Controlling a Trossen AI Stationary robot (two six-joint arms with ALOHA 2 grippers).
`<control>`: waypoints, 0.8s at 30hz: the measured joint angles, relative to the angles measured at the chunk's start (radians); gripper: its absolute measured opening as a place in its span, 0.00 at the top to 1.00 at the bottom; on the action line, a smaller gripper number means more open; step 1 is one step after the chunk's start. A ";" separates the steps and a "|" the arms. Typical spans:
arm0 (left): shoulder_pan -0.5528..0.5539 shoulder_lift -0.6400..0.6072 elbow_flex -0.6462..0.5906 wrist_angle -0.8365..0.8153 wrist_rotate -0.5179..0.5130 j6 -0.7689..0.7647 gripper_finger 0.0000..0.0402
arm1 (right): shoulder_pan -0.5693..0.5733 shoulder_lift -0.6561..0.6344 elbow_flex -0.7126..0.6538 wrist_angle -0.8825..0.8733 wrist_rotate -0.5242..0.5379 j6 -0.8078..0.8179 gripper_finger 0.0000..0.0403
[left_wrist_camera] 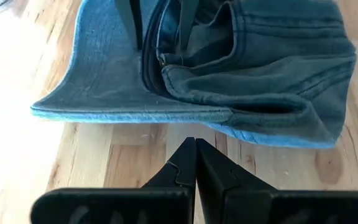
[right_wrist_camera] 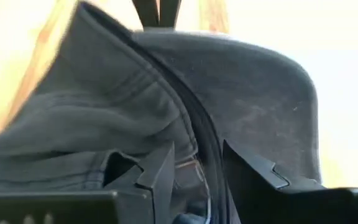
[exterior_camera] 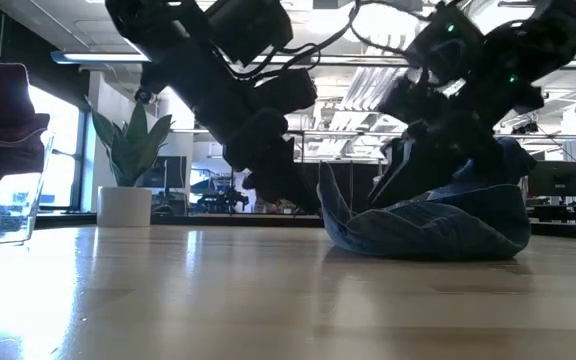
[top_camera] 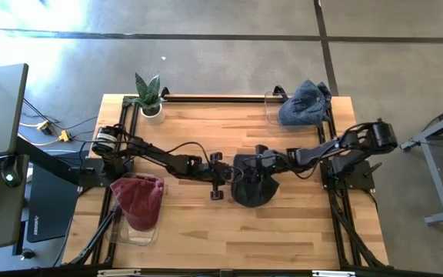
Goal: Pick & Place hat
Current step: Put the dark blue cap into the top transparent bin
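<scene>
The right gripper (top_camera: pixel 254 164) sits at centre frame of the overhead view, its fingers (right_wrist_camera: pixel 160 171) spread around the rim of a dark blue hat (top_camera: pixel 252 185) lying on the table (top_camera: pixel 283 231). The left gripper (top_camera: pixel 220 183), fingers (left_wrist_camera: pixel 182 171) pressed together and holding nothing, rests just left of the hat's brim. A red hat (top_camera: pixel 138 198) sits on a clear container (top_camera: pixel 133 231) at lower left, another blue hat (top_camera: pixel 304 104) at upper right, a potted plant (top_camera: pixel 149 96) at upper left.
</scene>
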State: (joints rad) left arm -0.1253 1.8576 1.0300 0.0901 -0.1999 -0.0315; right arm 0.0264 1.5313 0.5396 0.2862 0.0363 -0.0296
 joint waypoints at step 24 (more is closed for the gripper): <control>-0.002 0.026 0.001 0.037 0.011 -0.002 1.00 | 0.095 0.075 0.096 0.009 0.014 -0.163 0.90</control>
State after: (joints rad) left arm -0.1268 1.8836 1.0311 0.1269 -0.1886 -0.0334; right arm 0.1214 1.6062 0.6357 0.2956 0.0500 -0.1924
